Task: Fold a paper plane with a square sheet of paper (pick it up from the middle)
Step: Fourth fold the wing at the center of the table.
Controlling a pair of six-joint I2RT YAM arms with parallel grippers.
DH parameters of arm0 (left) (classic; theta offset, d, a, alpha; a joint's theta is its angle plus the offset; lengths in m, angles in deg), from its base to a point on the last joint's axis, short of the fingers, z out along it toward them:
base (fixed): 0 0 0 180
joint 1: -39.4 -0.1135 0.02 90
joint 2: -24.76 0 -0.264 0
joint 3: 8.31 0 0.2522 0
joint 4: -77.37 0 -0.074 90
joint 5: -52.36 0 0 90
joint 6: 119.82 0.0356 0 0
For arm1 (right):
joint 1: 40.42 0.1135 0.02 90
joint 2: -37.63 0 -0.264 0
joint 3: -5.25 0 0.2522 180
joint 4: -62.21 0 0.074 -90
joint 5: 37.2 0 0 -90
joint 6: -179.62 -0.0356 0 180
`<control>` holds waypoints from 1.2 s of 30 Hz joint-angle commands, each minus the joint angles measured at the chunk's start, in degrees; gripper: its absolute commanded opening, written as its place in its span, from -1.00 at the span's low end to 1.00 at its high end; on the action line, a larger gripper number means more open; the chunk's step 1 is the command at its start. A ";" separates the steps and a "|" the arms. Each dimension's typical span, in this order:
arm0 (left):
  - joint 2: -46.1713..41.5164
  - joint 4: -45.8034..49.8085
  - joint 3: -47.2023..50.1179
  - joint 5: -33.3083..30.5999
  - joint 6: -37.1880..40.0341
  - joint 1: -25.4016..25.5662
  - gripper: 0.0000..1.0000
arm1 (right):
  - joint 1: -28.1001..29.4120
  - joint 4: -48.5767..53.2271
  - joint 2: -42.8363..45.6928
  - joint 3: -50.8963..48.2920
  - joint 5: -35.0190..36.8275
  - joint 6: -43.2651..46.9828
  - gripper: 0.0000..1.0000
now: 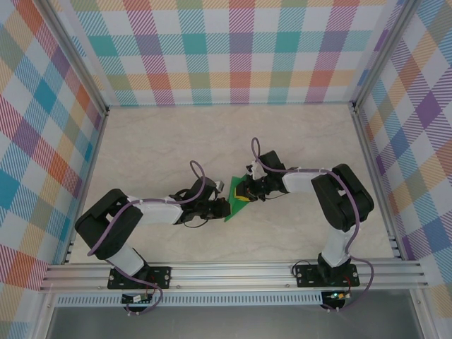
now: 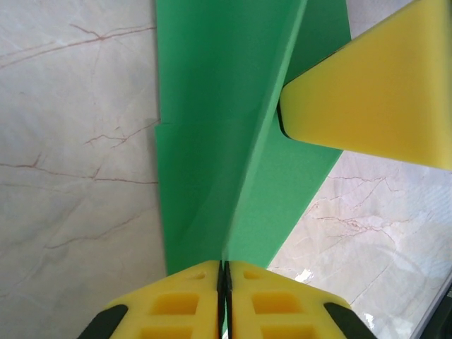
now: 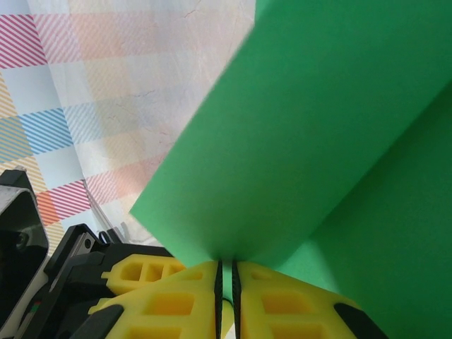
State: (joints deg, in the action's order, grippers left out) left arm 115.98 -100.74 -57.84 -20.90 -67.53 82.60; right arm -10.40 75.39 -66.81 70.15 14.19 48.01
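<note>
Both jaws are pinching shut on the green paper (image 1: pixel 233 212) mid-table: left gripper (image 2: pixel 224 267) is clamping its creased edge, right gripper (image 3: pixel 226 267) a folded edge (bare table (image 1: pixel 176 141) is lying open all around).

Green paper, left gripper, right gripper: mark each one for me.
green paper (image 2: pixel 212 141), left wrist view, on the flap left of the crease.
left gripper (image 2: pixel 224 272), left wrist view, midway between its fingertips, shut on the paper.
right gripper (image 3: pixel 226 268), right wrist view, midway between its fingertips, shut on the paper.
</note>
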 commanded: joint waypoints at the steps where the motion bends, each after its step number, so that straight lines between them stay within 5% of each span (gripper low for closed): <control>1: 0.83 1.66 -0.43 1.19 1.50 -0.34 -0.87 | 0.36 0.78 0.50 1.03 0.03 0.07 -0.71; 11: 1.48 -3.78 1.49 5.14 -0.87 -1.84 -0.93 | 1.68 -1.28 4.68 -1.30 -0.88 -0.67 -0.70; 23: 5.71 -13.04 2.89 14.10 -3.73 -5.36 -0.93 | 2.06 -1.64 1.04 0.39 1.44 -1.07 -0.68; 36: 6.84 -16.51 4.48 16.30 -5.08 -7.18 -0.93 | 2.06 -0.91 -1.44 1.94 2.41 -0.25 -0.65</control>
State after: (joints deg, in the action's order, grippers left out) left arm 121.71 -114.97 -54.10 -6.02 -72.08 76.48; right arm -8.52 74.30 -67.09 70.35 15.96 46.94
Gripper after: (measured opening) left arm 0.045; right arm 0.172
